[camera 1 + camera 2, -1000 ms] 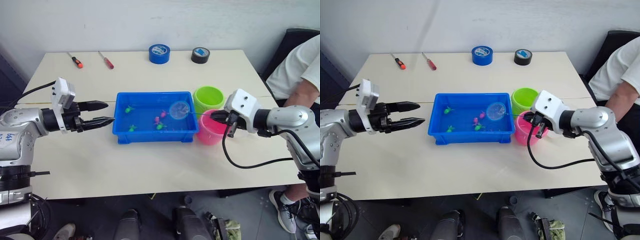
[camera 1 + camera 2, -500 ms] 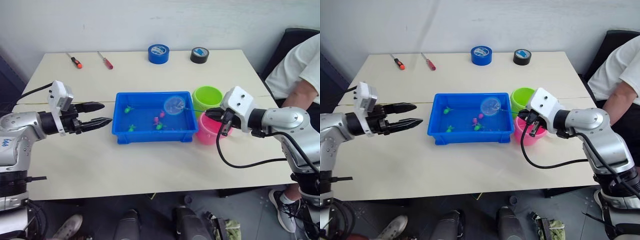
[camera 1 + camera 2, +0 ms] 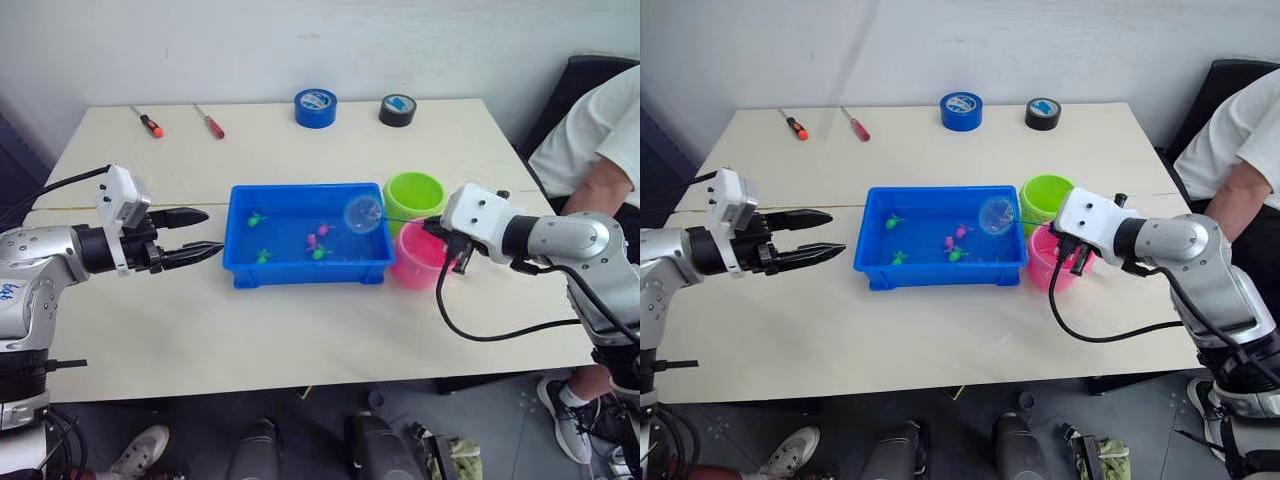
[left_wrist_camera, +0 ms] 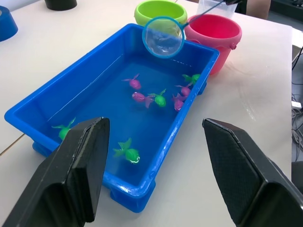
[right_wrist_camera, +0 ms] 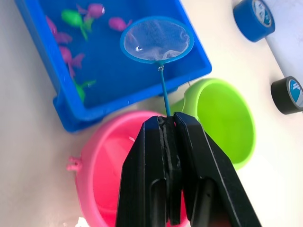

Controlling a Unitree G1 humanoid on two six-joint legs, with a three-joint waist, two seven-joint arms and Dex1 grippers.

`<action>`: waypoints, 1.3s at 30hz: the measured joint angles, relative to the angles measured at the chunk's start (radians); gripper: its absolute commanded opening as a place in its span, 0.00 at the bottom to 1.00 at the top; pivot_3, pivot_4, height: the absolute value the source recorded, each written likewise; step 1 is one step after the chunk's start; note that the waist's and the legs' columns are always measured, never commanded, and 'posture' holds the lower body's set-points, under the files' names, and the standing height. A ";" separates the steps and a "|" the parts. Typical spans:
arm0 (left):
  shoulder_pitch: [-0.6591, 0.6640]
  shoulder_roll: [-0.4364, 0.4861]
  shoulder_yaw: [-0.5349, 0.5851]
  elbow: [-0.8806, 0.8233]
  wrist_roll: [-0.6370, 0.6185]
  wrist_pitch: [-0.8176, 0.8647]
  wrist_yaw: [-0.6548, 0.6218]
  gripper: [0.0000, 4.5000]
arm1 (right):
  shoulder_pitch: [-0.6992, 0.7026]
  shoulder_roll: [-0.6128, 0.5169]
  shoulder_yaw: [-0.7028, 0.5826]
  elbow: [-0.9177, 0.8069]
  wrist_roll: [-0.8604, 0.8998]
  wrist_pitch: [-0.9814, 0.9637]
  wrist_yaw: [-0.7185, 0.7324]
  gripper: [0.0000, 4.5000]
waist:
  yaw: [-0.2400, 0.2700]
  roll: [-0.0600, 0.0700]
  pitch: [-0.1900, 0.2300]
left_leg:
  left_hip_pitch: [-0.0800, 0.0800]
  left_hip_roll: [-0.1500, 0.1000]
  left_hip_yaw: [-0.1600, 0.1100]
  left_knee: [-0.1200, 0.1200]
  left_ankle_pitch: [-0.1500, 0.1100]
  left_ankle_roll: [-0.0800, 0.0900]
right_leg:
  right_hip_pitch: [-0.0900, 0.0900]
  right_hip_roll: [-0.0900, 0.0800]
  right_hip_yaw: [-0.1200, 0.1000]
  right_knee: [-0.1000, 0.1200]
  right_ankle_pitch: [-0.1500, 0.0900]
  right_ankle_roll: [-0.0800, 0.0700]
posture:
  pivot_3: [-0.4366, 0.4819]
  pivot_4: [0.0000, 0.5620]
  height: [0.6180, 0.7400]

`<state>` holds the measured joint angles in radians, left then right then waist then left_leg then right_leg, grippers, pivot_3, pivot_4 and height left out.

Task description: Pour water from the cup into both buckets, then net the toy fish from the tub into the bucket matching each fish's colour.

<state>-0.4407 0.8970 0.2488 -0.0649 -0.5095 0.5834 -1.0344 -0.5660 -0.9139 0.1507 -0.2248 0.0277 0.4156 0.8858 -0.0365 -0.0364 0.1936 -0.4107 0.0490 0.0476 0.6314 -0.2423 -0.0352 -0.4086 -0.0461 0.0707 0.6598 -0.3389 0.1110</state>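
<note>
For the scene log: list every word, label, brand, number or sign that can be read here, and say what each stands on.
No text can be read in full.
Blue tape roll: a white label on its top face, print too small to read.
Black tape roll: a light blue label on top, also unreadable.
Left arm: faint blue marks on its silver casing, too blurred to read.
The tub, the two buckets, the net and the screwdrivers show no lettering.

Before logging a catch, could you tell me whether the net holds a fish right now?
No, the net held by the right gripper is empty above the tub.
</note>
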 measured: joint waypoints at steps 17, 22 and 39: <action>-0.025 0.000 -0.021 -0.001 -0.002 0.024 -0.002 0.77 | -0.006 0.036 0.122 0.119 -0.175 -0.211 0.013 0.00 | 0.003 0.000 0.000 | 0.002 0.000 0.004 0.000 0.000 0.000 | 0.000 0.000 0.003 0.001 0.000 0.000 | 0.48 0.27 0.95; -0.023 0.000 -0.019 -0.009 -0.009 0.039 0.005 0.77 | -0.016 0.036 0.134 0.150 -0.203 -0.292 0.056 0.00 | 0.003 0.000 0.000 | 0.002 0.000 0.004 0.001 0.000 0.000 | 0.000 0.000 0.004 0.001 0.000 0.000 | 0.48 0.27 0.95; -0.003 0.001 -0.014 -0.039 -0.017 0.049 -0.005 0.77 | -0.040 0.119 0.078 0.094 -0.049 0.000 0.184 0.00 | 0.002 0.000 0.000 | 0.003 0.000 0.004 0.001 0.000 0.000 | 0.000 0.001 0.005 0.002 0.000 0.000 | 0.48 0.27 0.95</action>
<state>-0.4436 0.8977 0.2345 -0.1038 -0.5270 0.6325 -1.0397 -0.6063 -0.7953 0.2283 -0.1313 -0.0212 0.4161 1.0695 -0.0343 -0.0364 0.1936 -0.4079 0.0492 0.0520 0.6320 -0.2424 -0.0357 -0.4086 -0.0455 0.0757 0.6623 -0.3387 0.1113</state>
